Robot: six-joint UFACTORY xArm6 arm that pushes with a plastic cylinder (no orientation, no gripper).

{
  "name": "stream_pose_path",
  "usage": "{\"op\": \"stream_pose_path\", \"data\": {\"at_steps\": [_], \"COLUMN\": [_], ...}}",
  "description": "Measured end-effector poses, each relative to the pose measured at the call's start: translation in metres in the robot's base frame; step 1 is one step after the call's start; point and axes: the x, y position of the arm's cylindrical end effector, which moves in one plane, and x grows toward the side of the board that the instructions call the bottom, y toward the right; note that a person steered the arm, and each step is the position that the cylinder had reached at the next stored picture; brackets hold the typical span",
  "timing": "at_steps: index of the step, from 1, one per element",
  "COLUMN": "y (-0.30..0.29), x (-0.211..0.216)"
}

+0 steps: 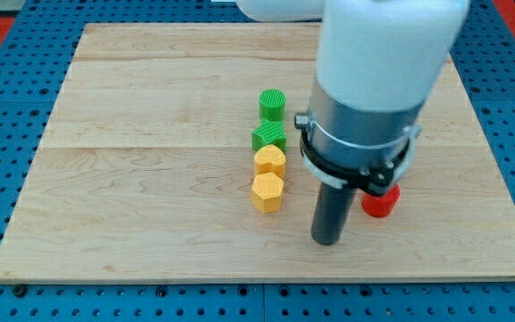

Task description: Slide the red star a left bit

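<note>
Nearest the view's bottom: my tip, the lower end of a dark rod, set down on the wooden board, right of centre. No gripper on this arm, so nothing to open or clench; nothing grasped.

Just up and to the right of my tip: a red block, near the rod, whether touching cannot be told. Upper part hidden behind the arm's grey collar, so star shape, pointing direction and long axis cannot be made out.

To the left of my tip, apart from it: a yellow hexagon block, then a yellow rounded block touching it above.

Farther up the same column: a green block, shape unclear, then a green cylinder.

No readable writing or labels anywhere.
</note>
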Motion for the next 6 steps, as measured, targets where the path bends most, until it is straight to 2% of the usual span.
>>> {"op": "stream_pose_path", "data": {"at_steps": [1, 3, 4, 6], "y": [0.006, 0.013, 0.045, 0.051], "x": [-0.037, -0.073, -0.073, -0.059]}}
